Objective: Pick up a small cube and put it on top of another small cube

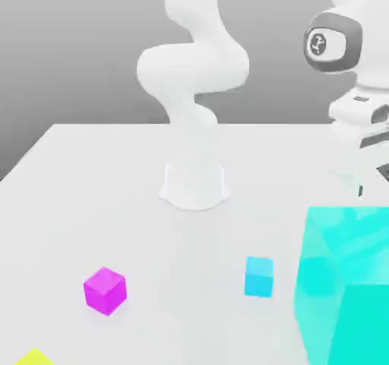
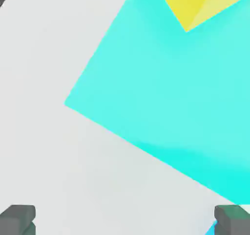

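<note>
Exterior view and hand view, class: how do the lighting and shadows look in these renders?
Exterior view: flat, even light; the white table shows hardly any shadow under the small cyan cube or the magenta cube. The huge turquoise cube is mottled with paler patches. Hand view: its turquoise face darkens toward one edge.

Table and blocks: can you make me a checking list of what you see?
Surface: white table, flat and plain.
Job's things: small light-blue cube and pink cube, resting on the table, apart from each other.
Clutter: huge turquoise cube at the exterior view's right; yellow block at the front edge.
Grippers: gripper open, holding nothing, above the table beside the huge turquoise cube.
Cables: nothing seen.
Surroundings: plain grey backdrop; white robot base on the table.
</note>
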Available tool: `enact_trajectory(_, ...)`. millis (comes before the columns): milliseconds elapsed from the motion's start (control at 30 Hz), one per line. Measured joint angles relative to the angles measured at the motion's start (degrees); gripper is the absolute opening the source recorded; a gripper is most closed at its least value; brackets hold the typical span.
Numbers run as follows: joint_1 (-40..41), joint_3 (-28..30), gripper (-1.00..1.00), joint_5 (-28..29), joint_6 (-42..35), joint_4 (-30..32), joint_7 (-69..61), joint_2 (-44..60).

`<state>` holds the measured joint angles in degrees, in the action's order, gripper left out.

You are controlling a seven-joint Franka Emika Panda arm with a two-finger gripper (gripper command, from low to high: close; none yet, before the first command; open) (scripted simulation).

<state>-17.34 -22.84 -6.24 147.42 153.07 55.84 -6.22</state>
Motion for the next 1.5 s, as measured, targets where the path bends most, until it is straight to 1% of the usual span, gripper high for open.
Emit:
enact_trajectory(167,7.5,3.5,0.00,2.7,9.3,6.3,8.4,3.6)
enact_trajectory(267,12.2,5.5,0.00,5.4,14.8,9.8,13.8,5.3)
enact_trajectory(300,13.9,6.0,0.00,5.4,15.9,11.0,15.7,5.4)
enact_trajectory(333,15.4,6.3,0.00,6.6,17.3,11.4,17.5,6.5)
enact_trajectory(400,14.5,7.7,0.00,11.3,20.4,11.1,21.5,10.0)
enact_trajectory(500,9.4,13.8,0.00,18.2,25.2,10.0,26.7,16.0)
enact_trajectory(567,5.1,18.5,0.00,19.9,28.6,9.2,28.1,20.1)
enact_trajectory(600,3.8,19.7,-1.00,19.9,29.6,9.0,28.2,21.3)
enact_trajectory(800,3.2,20.4,-1.00,20.4,30.2,8.9,28.6,21.9)
enact_trajectory(867,4.7,18.7,-1.00,19.5,28.5,9.3,27.8,19.7)
enact_trajectory(900,5.9,17.2,-1.00,18.1,27.1,9.7,26.8,18.0)
enact_trajectory(967,7.5,14.6,-1.00,14.1,24.0,10.5,23.8,14.1)
enact_trajectory(1067,7.5,12.7,-1.00,7.9,19.0,11.7,19.3,7.8)
enact_trajectory(1133,7.9,12.0,-1.00,6.8,16.8,10.6,15.8,6.5)
enact_trajectory(1200,8.5,8.9,-1.00,5.4,15.4,9.2,12.0,7.3)
enact_trajectory(1267,2.7,5.0,-1.00,3.5,13.4,6.6,8.0,8.8)
enact_trajectory(1300,1.1,3.4,-1.00,2.3,12.3,5.1,5.9,9.5)
enact_trajectory(1367,-1.5,0.3,-1.00,-0.4,9.9,1.9,1.5,11.1)
enact_trajectory(1500,-4.1,-4.4,-1.00,-5.5,4.3,-6.0,-4.2,12.7)
